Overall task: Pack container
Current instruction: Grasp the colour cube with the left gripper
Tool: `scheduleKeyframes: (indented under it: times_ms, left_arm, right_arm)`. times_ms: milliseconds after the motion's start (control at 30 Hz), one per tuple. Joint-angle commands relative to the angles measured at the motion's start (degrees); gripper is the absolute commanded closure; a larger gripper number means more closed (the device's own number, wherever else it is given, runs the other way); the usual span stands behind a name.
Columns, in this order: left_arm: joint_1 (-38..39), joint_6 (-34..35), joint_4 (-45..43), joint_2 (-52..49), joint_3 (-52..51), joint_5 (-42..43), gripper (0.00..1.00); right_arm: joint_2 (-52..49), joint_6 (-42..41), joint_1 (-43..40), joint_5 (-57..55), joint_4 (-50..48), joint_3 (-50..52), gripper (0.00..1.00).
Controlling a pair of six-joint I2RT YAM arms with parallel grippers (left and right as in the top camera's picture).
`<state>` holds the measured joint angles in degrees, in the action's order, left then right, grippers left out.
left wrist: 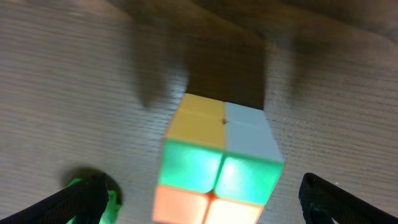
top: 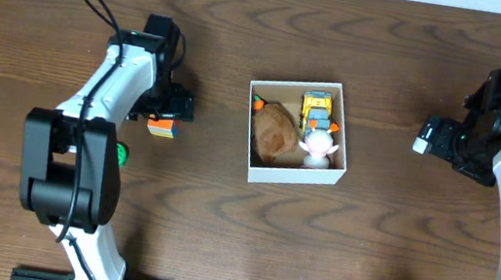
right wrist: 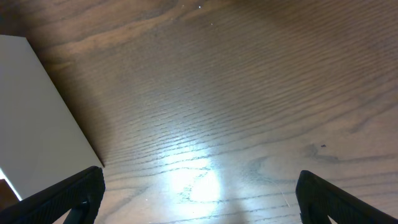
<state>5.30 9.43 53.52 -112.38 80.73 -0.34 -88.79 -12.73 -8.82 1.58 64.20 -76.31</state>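
Observation:
The container (top: 256, 171) is a square white box at the table's middle. It holds a brown plush toy (top: 275, 132), a yellow toy vehicle (top: 317, 110) and a white-and-pink figure (top: 317, 147). A colourful two-by-two puzzle cube (top: 162, 127) lies on the table left of the box. My left gripper (top: 173, 105) hovers right over it, open; in the left wrist view the cube (left wrist: 217, 162) sits between the spread fingers (left wrist: 202, 199). My right gripper (top: 428, 137) is open and empty, to the right of the box; its wrist view shows the box wall (right wrist: 37, 112).
A small green object (top: 121, 153) lies beside the left arm, and it shows as a green glow in the left wrist view (left wrist: 93, 193). The brown wooden table (top: 216, 243) surrounds the box. The arm bases stand at the front edge.

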Motion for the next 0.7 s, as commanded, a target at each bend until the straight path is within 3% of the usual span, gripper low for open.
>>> scheduleKeyframes:
  times_ms: [0,133,533,667]
  left_arm:
    - [0.48,0.70,-0.24,-1.64,0.87,0.15,0.02]
    - [0.46,0.74,-0.55,-2.16,0.87,0.15,0.00]
    - [0.46,0.74,-1.51,-2.21,0.87,0.39,0.34]
    - [0.48,0.74,-1.51,-2.21,0.87,0.39,0.39]
  right_arm:
    - [-0.42,0.81,-0.55,0.35,-0.11,0.22,0.01]
    - [-0.42,0.81,-0.55,0.35,-0.07,0.22,0.01]
    - [-0.42,0.83,-0.55,0.35,0.13,0.22,0.01]
    - [-0.42,0.83,-0.55,0.35,0.13,0.22,0.01]
